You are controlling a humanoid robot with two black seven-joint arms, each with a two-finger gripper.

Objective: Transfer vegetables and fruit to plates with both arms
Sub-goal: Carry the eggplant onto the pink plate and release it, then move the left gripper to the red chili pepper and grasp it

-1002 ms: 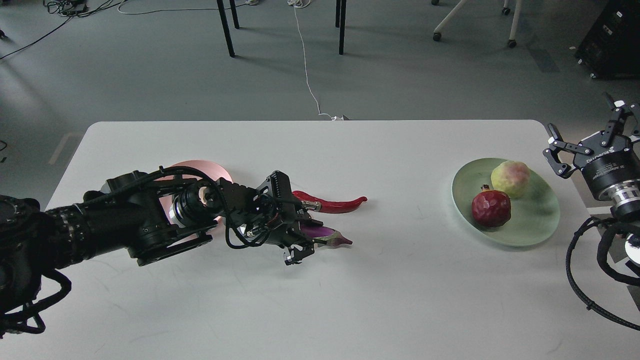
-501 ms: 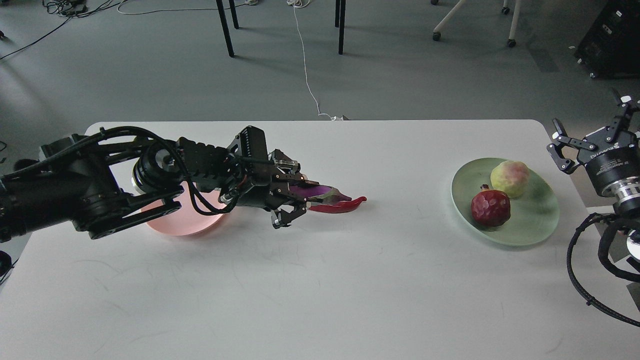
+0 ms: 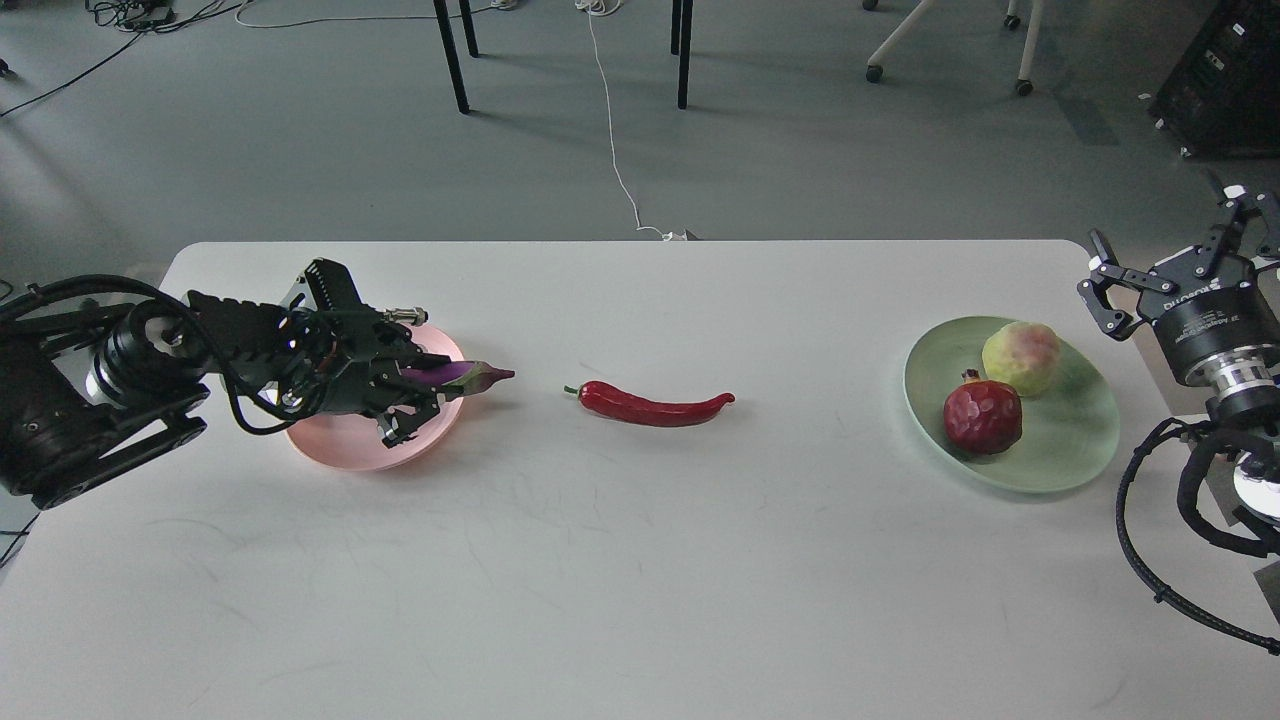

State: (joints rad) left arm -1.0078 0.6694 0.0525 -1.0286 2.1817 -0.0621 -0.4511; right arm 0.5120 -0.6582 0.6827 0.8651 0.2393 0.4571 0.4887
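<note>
Left arm enters from the left edge, extended rightward and low; left gripper (image 3: 415, 392) has its fingers closed on the eggplant (image 3: 458, 374), cap end pointing right. Right arm rises at the right edge, wrist upright; right gripper (image 3: 1172, 257) points away, fingers spread apart, holding nothing

The white counter (image 3: 640, 560) carries a red chili pepper (image 3: 650, 406) (mid-surface), a pink plate (image 3: 345, 447) left of it, a green plate (image 3: 1070, 455) right.

a lab or office: grey floor (image 3: 250, 150) with loose cables (image 3: 615, 150), wheeled chair legs (image 3: 945, 40).
</note>
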